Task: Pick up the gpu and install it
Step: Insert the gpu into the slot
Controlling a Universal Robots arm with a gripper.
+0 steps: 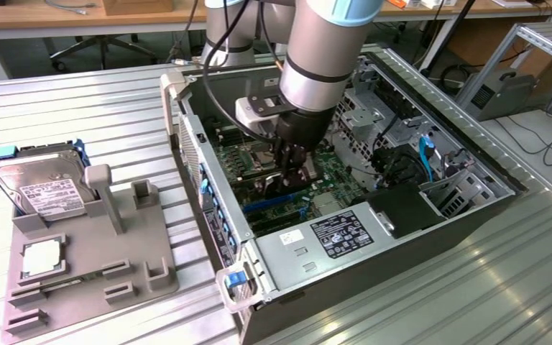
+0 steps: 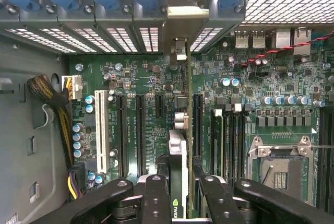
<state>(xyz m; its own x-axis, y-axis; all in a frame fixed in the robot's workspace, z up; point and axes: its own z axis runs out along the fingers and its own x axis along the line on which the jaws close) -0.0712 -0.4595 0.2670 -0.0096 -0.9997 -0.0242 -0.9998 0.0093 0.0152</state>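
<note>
Pinching gpu (image 2: pixel 178 151) between near-closed fingers (image 2: pixel 155 198)

Light: is falling bright and even over ribbed grey metal table (image 1: pixel 75 122) | Shadow: is pooling inside open black computer case (image 1: pixel 372 295) | Glare: is burning white through perforated silver rear grilles (image 2: pixel 73 36)

The gpu (image 2: pixel 179 148) is a thin dark card, seen edge-on in the wrist view. It stands upright on its long edge over the green motherboard (image 2: pixel 135 78), parallel to the long slots. Its silver bracket (image 2: pixel 180 25) meets the case's rear wall (image 2: pixel 78 36). The gripper (image 2: pixel 180 187) clamps it from both sides. Whether it sits fully in a slot cannot be told.
</note>
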